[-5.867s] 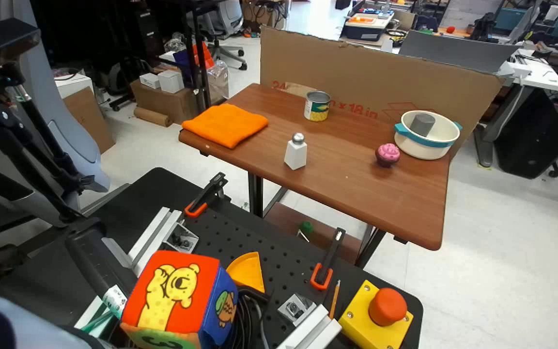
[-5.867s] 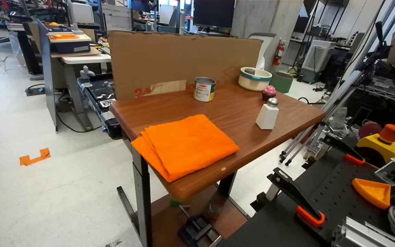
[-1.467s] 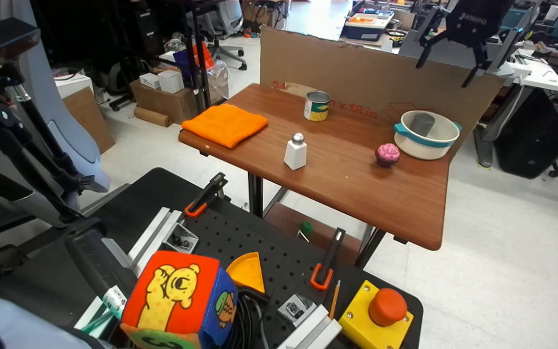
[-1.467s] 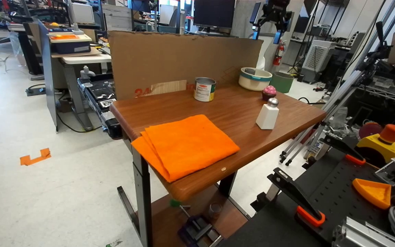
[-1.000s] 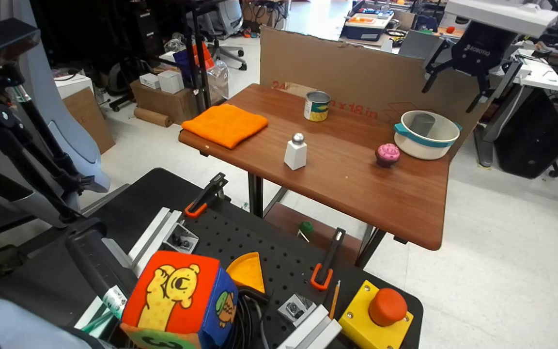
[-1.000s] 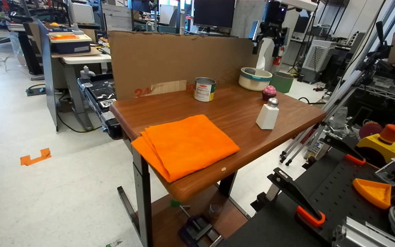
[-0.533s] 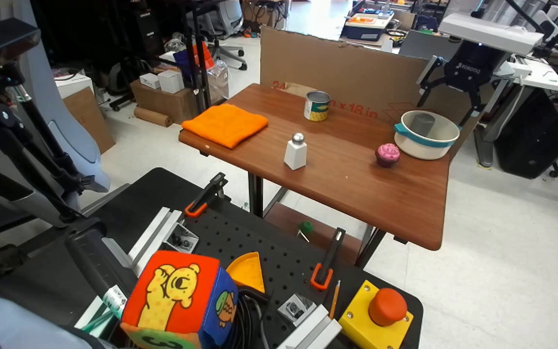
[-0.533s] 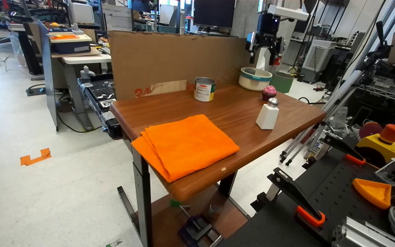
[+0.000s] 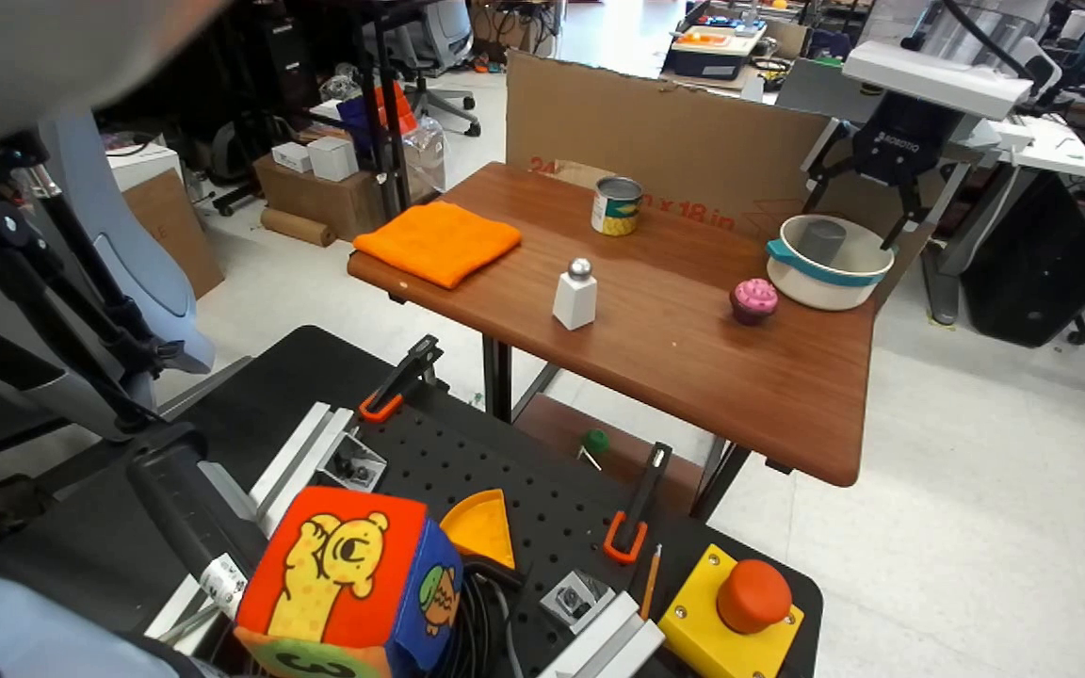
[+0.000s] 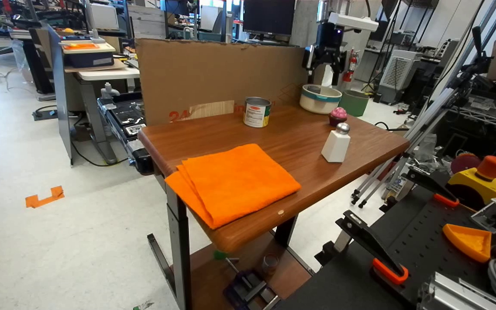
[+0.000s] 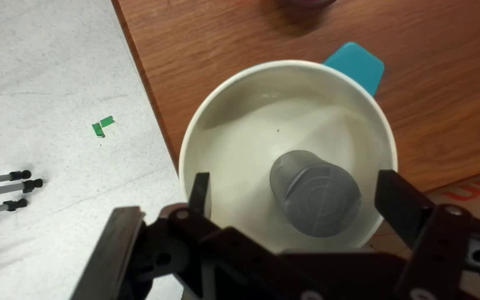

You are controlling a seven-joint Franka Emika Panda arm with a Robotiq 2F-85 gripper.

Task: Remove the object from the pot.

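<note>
Hanging above the pot [image 9: 823, 294], the gripper [image 11: 293, 185] is observed with its jaws spread wide and pointed down. In the wrist view, the grey cylinder [image 11: 322, 200] is seen inside the pot, right of centre in the lower half of the frame, with one jaw to each side and apart from it. In an exterior view, the pot is placed at the right of the frame on the brown table [image 9: 665, 273]. The cupcake [image 9: 753, 299] is set just beside it; the white shaker [image 9: 575, 301] is located near mid-frame, the tin can [image 9: 614, 212] higher up, and the orange cloth [image 9: 439, 243] is laid further left.
</note>
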